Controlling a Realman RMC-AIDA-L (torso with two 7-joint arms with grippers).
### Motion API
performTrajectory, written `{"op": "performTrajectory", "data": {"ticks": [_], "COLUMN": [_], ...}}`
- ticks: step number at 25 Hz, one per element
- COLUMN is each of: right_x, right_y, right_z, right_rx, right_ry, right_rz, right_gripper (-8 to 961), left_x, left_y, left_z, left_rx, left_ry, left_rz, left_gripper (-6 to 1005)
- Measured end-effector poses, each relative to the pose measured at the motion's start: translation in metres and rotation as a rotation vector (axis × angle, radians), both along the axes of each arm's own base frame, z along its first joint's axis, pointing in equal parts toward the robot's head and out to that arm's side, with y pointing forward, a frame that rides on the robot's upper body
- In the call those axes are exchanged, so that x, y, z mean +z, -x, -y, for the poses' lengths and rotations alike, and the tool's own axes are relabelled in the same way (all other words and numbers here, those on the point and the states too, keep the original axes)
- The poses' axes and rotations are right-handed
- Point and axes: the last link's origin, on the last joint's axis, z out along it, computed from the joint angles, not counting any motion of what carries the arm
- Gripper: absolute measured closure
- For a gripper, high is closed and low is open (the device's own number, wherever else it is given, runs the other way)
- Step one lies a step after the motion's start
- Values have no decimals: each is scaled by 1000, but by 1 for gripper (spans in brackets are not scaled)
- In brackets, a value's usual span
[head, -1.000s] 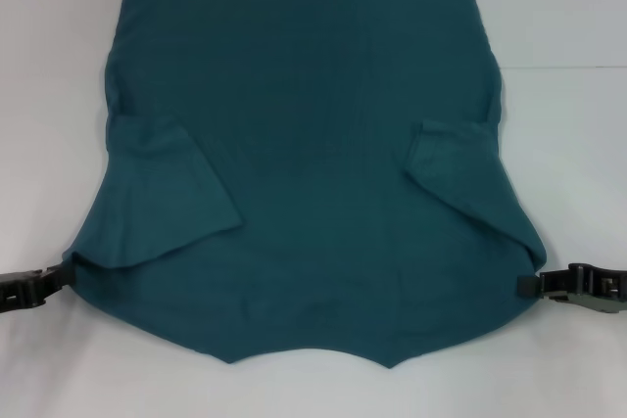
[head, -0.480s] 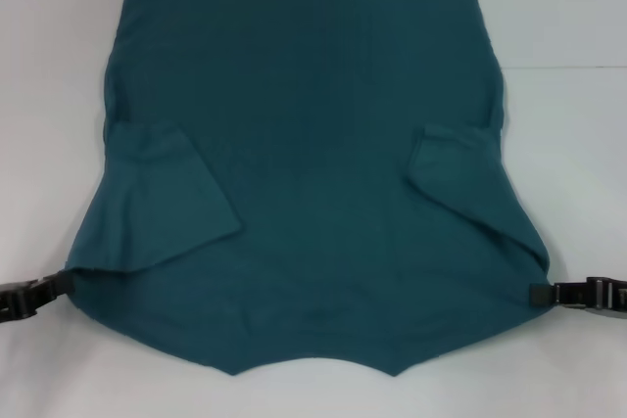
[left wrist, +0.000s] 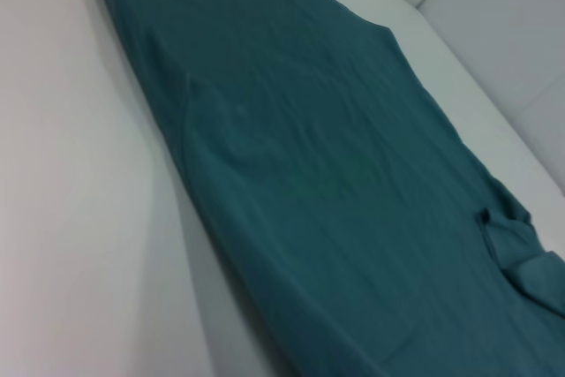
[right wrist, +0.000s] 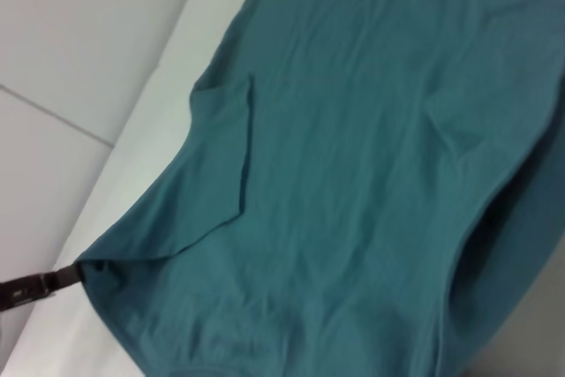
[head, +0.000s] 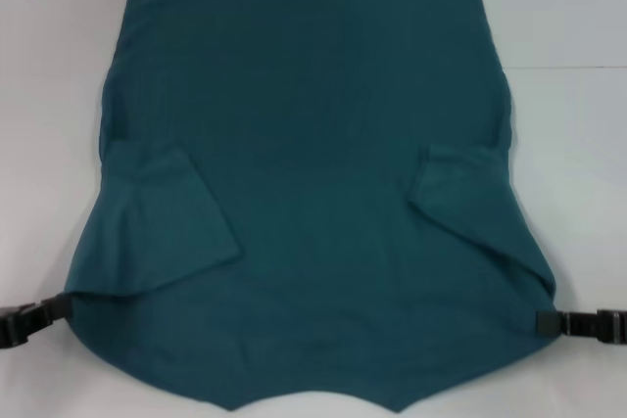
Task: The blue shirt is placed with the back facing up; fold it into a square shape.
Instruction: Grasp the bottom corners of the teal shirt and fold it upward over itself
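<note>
The blue shirt (head: 313, 144) lies plain side up on the white table, hem far and neckline near, with both sleeves (head: 162, 212) folded inward. My left gripper (head: 61, 306) is shut on the shirt's near left shoulder corner. My right gripper (head: 542, 320) is shut on the near right corner. The cloth between them is stretched flat. The left wrist view runs across the shirt (left wrist: 309, 147) to the folded right sleeve. In the right wrist view, beyond the shirt (right wrist: 371, 147), is the left gripper (right wrist: 66, 276) at its corner.
The white table (head: 568, 144) shows on both sides of the shirt and beyond its hem. A thin seam line (head: 563, 68) crosses the table on the right.
Both grippers have pulled back toward me with the shoulder corners, dragging the whole shirt nearer. The far hem has come into view at the top.
</note>
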Motion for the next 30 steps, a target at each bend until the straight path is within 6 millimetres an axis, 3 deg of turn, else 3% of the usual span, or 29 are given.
{"op": "performTrajectory", "data": {"ticks": [12,30], "right_x": [9,11], "right_y": [-4,-2], "right_z": [22,29], "right_rx": [70,118], "right_ry": [46,87], "right_rz": [-20,-23], "right_gripper": [891,891], "left_x": [-5,-11], "left_y": [-5,-8], "left_z": [18,28], "left_rx": [-17,-26], "left_ry": [68,99], "left_rz": [51,89], "left_gripper": [977,976]}}
